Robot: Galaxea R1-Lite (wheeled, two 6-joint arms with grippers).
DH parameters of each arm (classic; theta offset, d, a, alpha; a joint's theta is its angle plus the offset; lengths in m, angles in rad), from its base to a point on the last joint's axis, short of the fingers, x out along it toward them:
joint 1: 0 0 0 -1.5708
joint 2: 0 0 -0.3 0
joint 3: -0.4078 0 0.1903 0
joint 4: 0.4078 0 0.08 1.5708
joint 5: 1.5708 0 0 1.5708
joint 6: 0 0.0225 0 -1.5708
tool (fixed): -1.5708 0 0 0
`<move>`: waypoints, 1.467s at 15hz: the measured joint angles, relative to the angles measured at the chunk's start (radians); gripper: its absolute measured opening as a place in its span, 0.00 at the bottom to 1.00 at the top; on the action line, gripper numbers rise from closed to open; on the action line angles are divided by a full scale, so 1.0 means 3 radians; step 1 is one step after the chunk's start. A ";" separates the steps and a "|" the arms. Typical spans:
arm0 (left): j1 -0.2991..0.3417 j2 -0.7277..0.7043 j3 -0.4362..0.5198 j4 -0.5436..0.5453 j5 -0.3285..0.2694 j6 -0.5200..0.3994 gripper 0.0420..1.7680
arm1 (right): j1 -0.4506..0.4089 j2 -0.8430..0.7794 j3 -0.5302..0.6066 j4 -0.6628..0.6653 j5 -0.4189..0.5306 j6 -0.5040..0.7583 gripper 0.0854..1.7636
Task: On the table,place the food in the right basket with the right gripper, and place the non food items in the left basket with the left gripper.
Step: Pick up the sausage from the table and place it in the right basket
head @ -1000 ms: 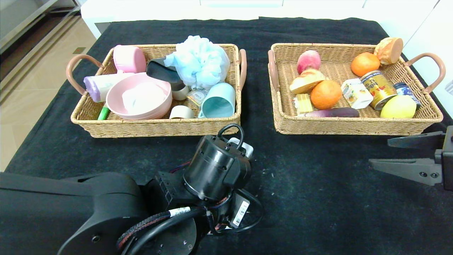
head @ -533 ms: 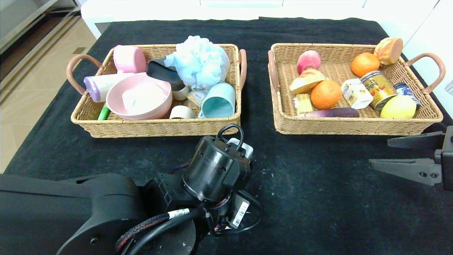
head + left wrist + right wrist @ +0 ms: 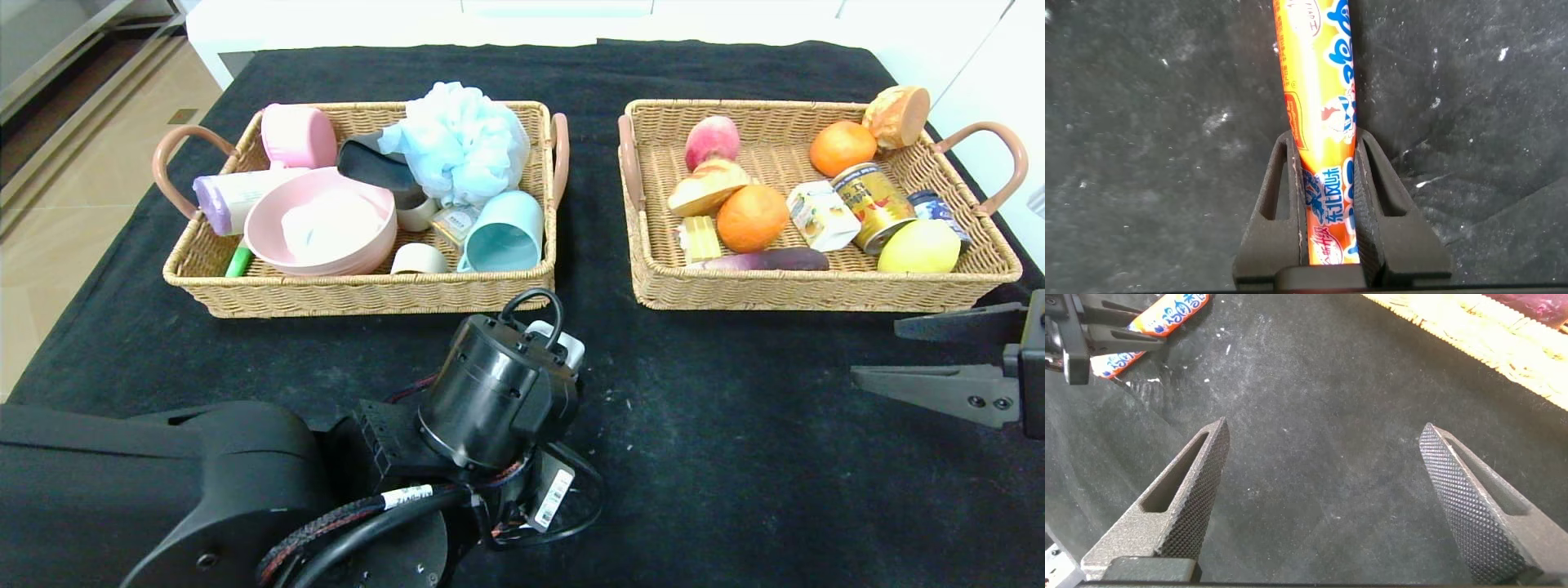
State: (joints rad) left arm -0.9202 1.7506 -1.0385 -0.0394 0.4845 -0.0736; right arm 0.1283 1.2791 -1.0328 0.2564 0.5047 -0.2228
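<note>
My left gripper (image 3: 1327, 184) is clamped on the sausage stick (image 3: 1319, 106), lying on the black table (image 3: 735, 457) at 6 o'clock from the left basket (image 3: 359, 290). It looks light, slick and slightly soft, so I hold mid-length. Orange-red wrapper, blue print. My right gripper (image 3: 1323, 498) hangs wide apart.

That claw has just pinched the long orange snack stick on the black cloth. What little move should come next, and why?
Probably a short lift straight up. The left gripper is shut on the long orange-red printed sausage stick, which lies flat on the black cloth-covered table. Raising it a little would likely free it before any carry. The open right gripper hovers idle near the right tan wicker basket.
</note>
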 joint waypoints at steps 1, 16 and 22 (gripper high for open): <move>0.0000 -0.0021 -0.0018 -0.0006 0.0000 0.0033 0.21 | 0.0000 0.0001 -0.0002 0.0000 -0.0001 -0.0001 0.96; 0.0165 0.0016 -0.1537 -0.0067 -0.0457 0.0392 0.21 | -0.0009 0.0051 -0.0013 -0.0002 -0.0013 -0.0008 0.96; 0.0338 0.0423 -0.2196 -0.0294 -0.0809 0.0449 0.21 | -0.0030 0.0151 0.0008 -0.0141 -0.0028 0.0005 0.96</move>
State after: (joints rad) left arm -0.8187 1.8777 -1.6972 -0.1274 0.2419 0.0611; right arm 0.1191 1.3245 -1.0304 0.2140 0.4964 -0.2213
